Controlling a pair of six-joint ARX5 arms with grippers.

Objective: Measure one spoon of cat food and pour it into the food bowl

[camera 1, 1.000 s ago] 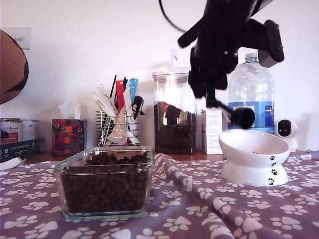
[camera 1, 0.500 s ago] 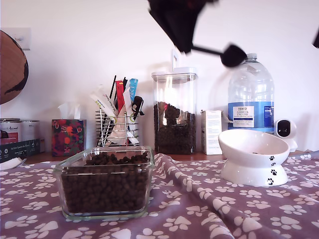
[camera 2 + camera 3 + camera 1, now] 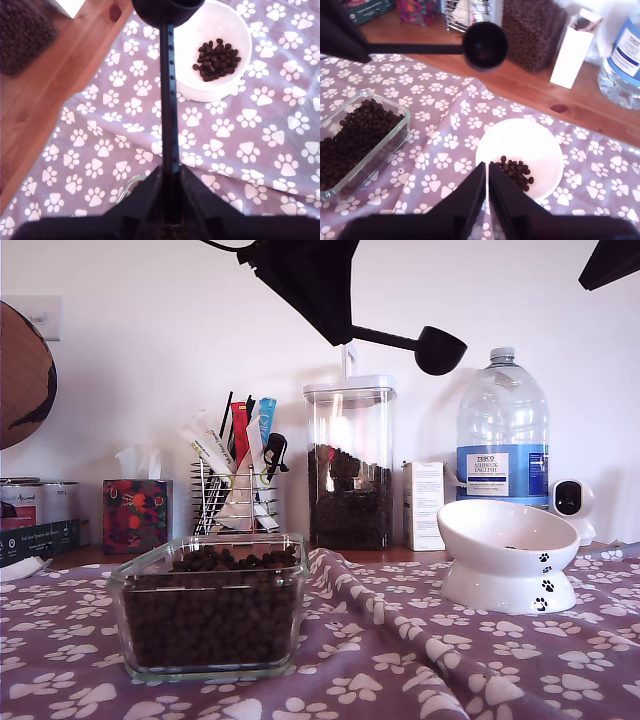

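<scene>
My first gripper (image 3: 345,335) hangs high over the table, shut on the handle of the black spoon (image 3: 440,348). The handle (image 3: 169,90) runs out level from its jaws, and the round cup (image 3: 485,46) shows dark inside with no pellets visible. The white food bowl (image 3: 500,570) stands at the exterior view's right on the paw-print cloth, with a small heap of cat food (image 3: 216,60) in it. More cat food (image 3: 210,610) fills the square glass dish (image 3: 405,117). My second gripper (image 3: 486,167) is shut on nothing, high above the bowl (image 3: 520,135).
Along the back stand a tall clear canister of kibble (image 3: 350,465), a large water bottle (image 3: 503,430), a white carton (image 3: 425,502), a wire rack of sachets (image 3: 237,480) and a tissue box (image 3: 137,512). The other arm (image 3: 610,260) shows at the exterior view's top right.
My first gripper has risen from just above the bowl and moved toward the exterior view's left. The spoon went up with it and turned from tipped down to level.
</scene>
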